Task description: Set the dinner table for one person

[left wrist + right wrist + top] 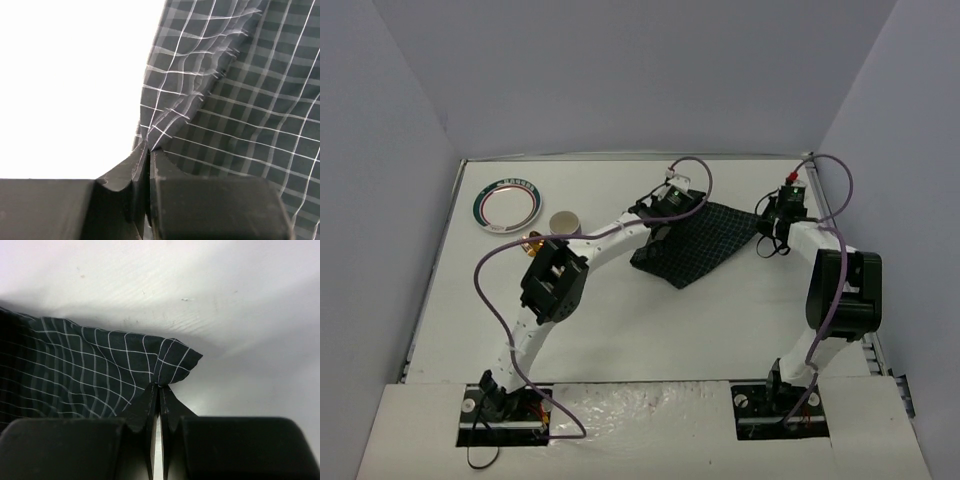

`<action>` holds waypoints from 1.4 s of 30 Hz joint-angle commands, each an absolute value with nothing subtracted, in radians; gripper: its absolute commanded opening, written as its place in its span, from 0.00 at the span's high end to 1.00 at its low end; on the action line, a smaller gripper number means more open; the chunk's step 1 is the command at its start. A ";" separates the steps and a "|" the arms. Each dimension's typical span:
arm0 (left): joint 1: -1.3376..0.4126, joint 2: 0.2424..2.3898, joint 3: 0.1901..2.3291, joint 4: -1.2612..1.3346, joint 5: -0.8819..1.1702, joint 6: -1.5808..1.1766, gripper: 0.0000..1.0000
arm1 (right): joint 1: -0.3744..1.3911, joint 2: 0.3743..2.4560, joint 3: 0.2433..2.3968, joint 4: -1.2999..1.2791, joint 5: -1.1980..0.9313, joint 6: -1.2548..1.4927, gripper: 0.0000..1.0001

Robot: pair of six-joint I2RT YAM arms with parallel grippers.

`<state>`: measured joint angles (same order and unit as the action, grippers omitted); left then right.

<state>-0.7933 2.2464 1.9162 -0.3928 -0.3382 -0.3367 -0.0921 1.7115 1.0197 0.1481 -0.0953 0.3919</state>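
Table (720, 330) fills top view; cloth (705, 240) lies rumpled at far centre.
Left hand (148, 150) clamped on cloth edge, right hand (160, 386) clamped on corner.
Risks: shallow pinches slip under tension; uneven pull leaves folds; left arm (552, 285) swings into nearby cup (565, 222).

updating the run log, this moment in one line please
left gripper shut on checked cloth edge | right gripper shut on its corner | cloth on dinner table | green-rimmed plate, cup far left
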 commanded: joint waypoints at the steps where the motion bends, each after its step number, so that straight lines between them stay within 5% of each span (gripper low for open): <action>1: -0.785 1.933 1.924 -0.446 -0.321 -0.375 1.00 | -0.098 1.496 1.187 -0.038 0.026 0.326 1.00; 7: -0.784 1.705 1.739 -0.537 -0.203 -0.586 1.00 | -0.098 1.422 1.333 -0.308 0.047 0.274 0.99; 16: -0.765 1.508 1.267 -0.359 -0.159 -0.731 1.00 | -0.094 1.545 1.303 -0.335 0.050 0.256 0.89; 19: -0.758 1.565 1.132 -0.188 -0.159 -0.730 0.98 | -0.085 1.633 1.265 -0.270 0.029 0.253 0.70; 23: -0.743 1.712 1.115 -0.127 -0.192 -0.684 0.98 | -0.084 1.638 1.207 -0.199 -0.047 0.259 0.47; 33: -0.742 1.804 1.187 -0.131 -0.295 -0.567 0.95 | -0.049 1.616 1.114 -0.132 -0.068 0.275 0.40; 37: -0.742 1.824 1.247 -0.141 -0.319 -0.500 0.82 | 0.038 1.618 1.124 -0.104 -0.078 0.200 0.39; 42: -0.744 1.800 1.349 -0.205 -0.358 -0.428 0.54 | 0.136 1.626 1.142 -0.049 -0.162 0.124 0.34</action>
